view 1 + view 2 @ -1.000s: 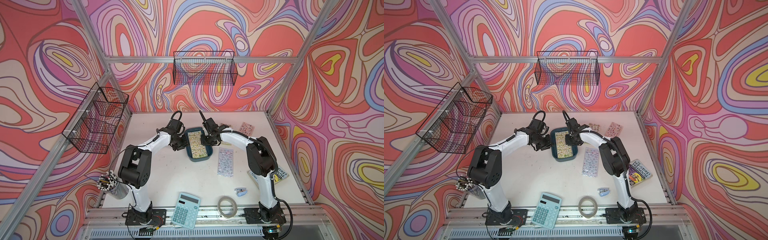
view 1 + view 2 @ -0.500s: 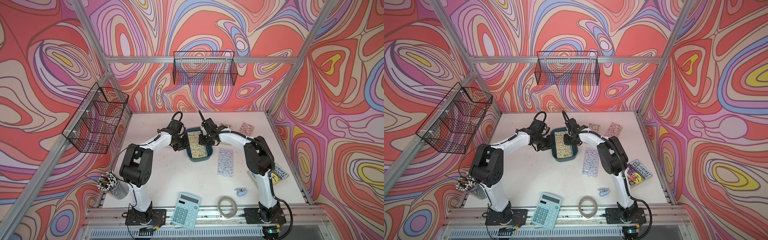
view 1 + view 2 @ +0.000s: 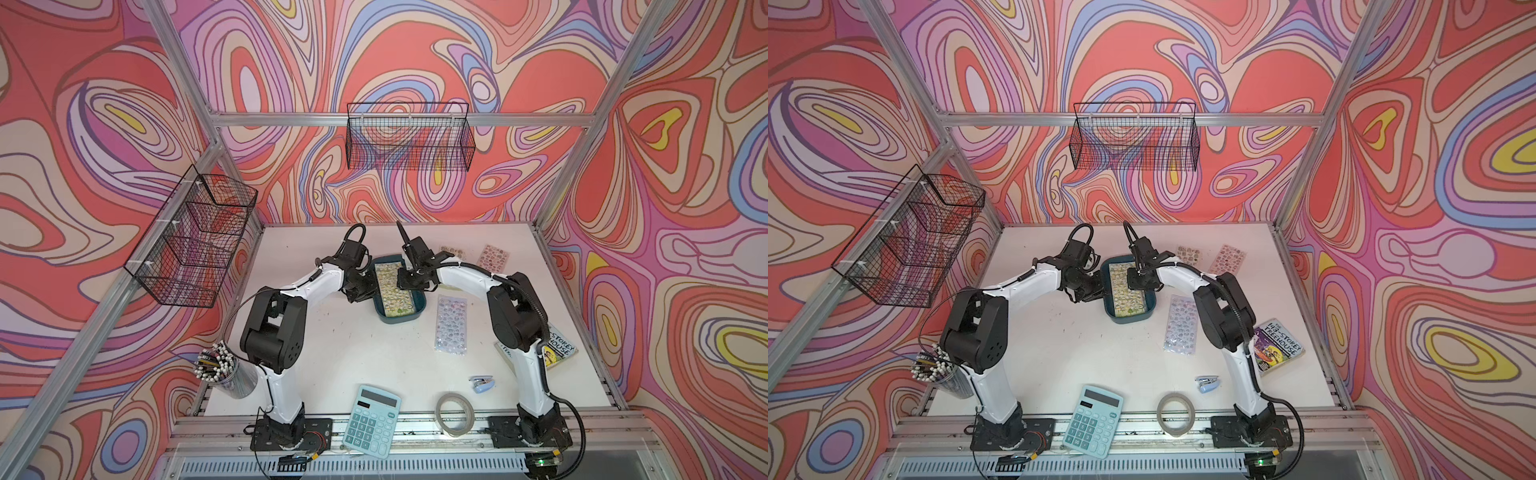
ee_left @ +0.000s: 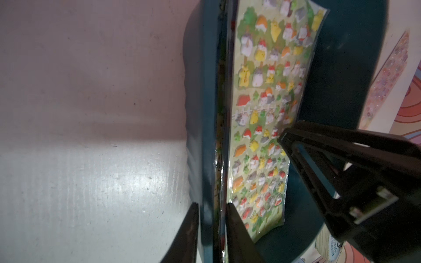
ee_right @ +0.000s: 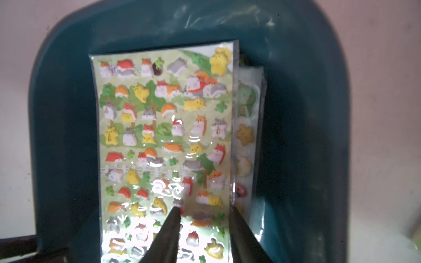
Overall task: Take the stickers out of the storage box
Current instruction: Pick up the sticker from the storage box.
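Left arm [image 3: 320, 282] and right arm [image 3: 461, 275] share glossy white shells [image 3: 282, 399], bulky black joint housings [image 3: 272, 332] and black base plates [image 3: 291, 430]. Black cables [image 3: 358, 231] loop along both; the right carries ribbed conduit [image 3: 536, 307]. Left claw [image 4: 211, 205] and right claw [image 5: 205, 209] have tapering black fingers [image 5: 168, 234].

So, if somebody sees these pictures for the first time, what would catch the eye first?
The swirling red, pink and purple walls dominate, all around the white table. Near its middle, the left gripper stands part open around a side wall of the teal storage box, while the right gripper stands open over the green sticker sheet lying on top inside. A purple sheet lies on the table beside the box.
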